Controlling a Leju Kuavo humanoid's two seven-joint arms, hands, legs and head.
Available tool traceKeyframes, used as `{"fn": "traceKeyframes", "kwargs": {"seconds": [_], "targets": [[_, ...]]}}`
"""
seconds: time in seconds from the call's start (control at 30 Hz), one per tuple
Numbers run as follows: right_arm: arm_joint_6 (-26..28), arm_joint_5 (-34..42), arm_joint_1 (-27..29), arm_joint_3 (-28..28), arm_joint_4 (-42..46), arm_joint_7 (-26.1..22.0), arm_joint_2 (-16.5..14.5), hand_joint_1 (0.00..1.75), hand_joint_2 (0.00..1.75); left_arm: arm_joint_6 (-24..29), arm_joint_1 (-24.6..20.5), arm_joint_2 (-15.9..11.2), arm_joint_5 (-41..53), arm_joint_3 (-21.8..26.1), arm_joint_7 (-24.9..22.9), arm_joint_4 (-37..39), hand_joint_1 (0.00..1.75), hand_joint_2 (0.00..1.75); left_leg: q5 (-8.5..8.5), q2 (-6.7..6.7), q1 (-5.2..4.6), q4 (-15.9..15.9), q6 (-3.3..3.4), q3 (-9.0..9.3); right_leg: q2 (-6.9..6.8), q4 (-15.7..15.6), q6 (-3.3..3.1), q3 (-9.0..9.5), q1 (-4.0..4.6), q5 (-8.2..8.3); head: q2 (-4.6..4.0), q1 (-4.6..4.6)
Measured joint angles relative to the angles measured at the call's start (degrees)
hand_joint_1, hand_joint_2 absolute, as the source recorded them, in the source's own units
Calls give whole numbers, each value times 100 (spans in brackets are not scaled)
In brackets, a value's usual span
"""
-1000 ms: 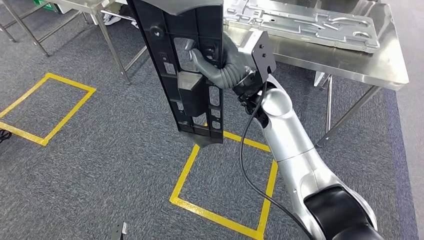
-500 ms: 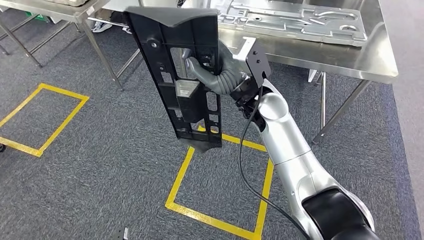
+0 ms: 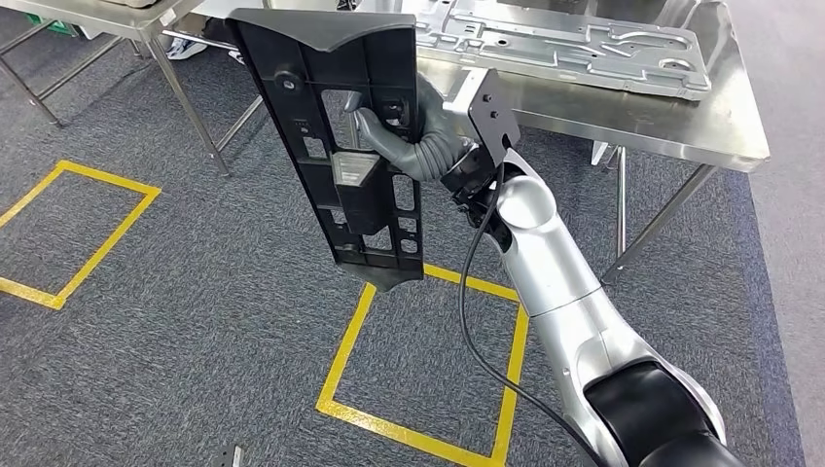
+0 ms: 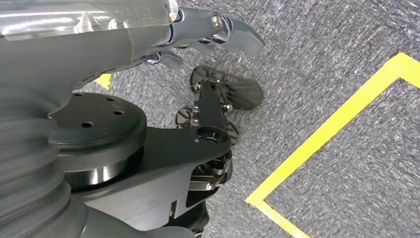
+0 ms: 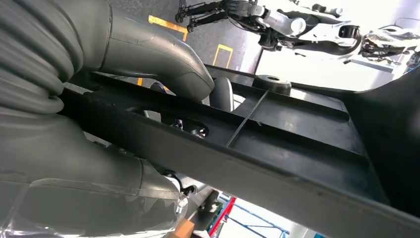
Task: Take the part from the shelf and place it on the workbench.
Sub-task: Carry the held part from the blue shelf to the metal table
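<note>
Two yellow tape squares mark the grey carpet in your head view: one (image 3: 58,233) at the far left, another (image 3: 428,360) just below the carried part. Moving right from the first square, you see the black plastic part (image 3: 336,146) hanging nearly upright in the air, its wide flared end uppermost and its narrow end pointing down toward the second square. It touches neither the floor nor the table.

Your right hand (image 3: 409,131) grasps the part from its right side, at about mid-height: the grey thumb hooks through one of the part's rectangular openings while the rest of the hand sits behind the panel. In the right wrist view the part (image 5: 277,148) runs as a long ribbed bar across the frame, with the thumb (image 5: 158,54) curled over one edge and the hand (image 5: 89,173) pressed against the other, so the grip is firm on both faces.

Your right arm (image 3: 564,292) rises from the lower right, forearm angled up and to the left, wrist bent toward the part, a black cable looping beside it.

Further right and behind, the steel workbench (image 3: 662,122) carries a pressed metal panel (image 3: 564,39); the part is held near the bench's front edge.

Your left hand (image 4: 213,34) hangs over the carpet, holding nothing, fingers loosely apart.
</note>
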State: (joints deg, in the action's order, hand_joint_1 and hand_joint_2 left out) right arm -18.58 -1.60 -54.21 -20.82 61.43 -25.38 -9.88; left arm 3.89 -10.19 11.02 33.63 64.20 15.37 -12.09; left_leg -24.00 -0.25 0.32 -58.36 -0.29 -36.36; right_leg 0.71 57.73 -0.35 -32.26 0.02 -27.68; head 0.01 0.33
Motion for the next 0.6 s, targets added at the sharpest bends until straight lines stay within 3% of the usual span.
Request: {"fn": "traceKeyframes", "kwargs": {"seconds": [0.37, 0.5, 0.57, 0.6], "targets": [[4, -1, -70, -22, -20, 0, -1, 175, 175, 0, 0, 13, -17, 3, 0, 0, 0, 175, 12, 0, -22, -2, 66, -2, 0, -31, 91, 9, -21, 32, -1, -1], [5, 4, -110, -26, -47, -7, -7, 175, 175, 4, -4, 16, -45, 5, 6, 0, 0, 175, 3, 4, -46, 2, 146, 1, 1, -79, 166, 23, -44, 52, -1, -4], [8, 7, -137, -27, -56, -16, -8, 175, 175, 7, -6, 28, -53, 6, 7, 0, 0, 175, 50, 25, -6, 113, 179, 66, -2, 30, 183, -9, -31, -29, 0, 2], [8, 9, -152, -27, -58, -24, -9, 175, 175, 9, -9, 35, -54, 6, 8, 0, 0, 175, 73, 39, 15, 169, 194, 101, -5, 231, 191, -98, -28, -148, 0, 5]]}}
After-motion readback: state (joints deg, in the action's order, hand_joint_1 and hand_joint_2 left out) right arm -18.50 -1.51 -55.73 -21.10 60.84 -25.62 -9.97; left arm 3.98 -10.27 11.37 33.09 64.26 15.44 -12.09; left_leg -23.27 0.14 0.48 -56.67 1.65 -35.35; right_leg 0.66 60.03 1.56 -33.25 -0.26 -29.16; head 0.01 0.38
